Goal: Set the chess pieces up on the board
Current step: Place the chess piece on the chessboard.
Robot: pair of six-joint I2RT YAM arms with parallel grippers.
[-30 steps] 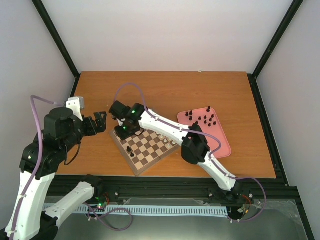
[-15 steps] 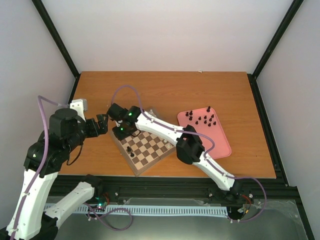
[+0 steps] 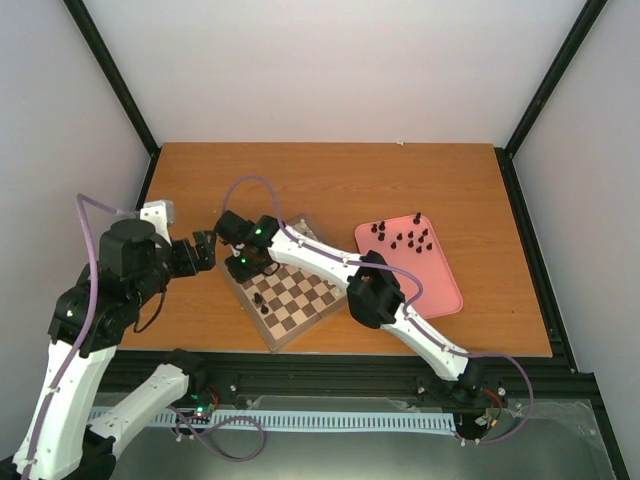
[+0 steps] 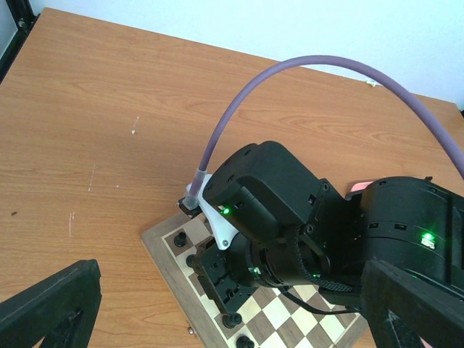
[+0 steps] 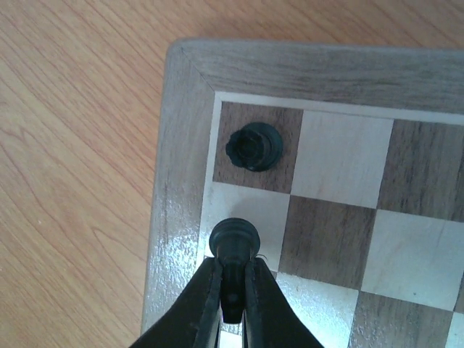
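A wooden surface [image 3: 330, 180] lies between white walls. The left hand [image 3: 207, 250] hangs spread wide and empty, just left of the board [image 3: 272, 335]. At the board's corner the right hand [image 5: 233, 274] pinches a black piece [image 5: 233, 235] over a cream square; just ahead of it a second piece [image 5: 254, 146] fills the corner square. Its arm hides the board's far edge. Well to its right, more chess pieces [image 3: 405, 238] stand on a pink tray [image 3: 440, 290].

Board [image 5: 177, 109]: wood, grainy and mostly dull.
Table [image 5: 72, 145]: wood grain, smooth, low sheen.
Chess pieces [image 5: 254, 146]: black, smooth, faintly shiny.
Tray [image 3: 440, 285]: pink, matt, plastic in look.
Right gripper [image 5: 232, 290]: matt black fingers.
Cable [image 4: 290, 80]: smooth purple sheath.
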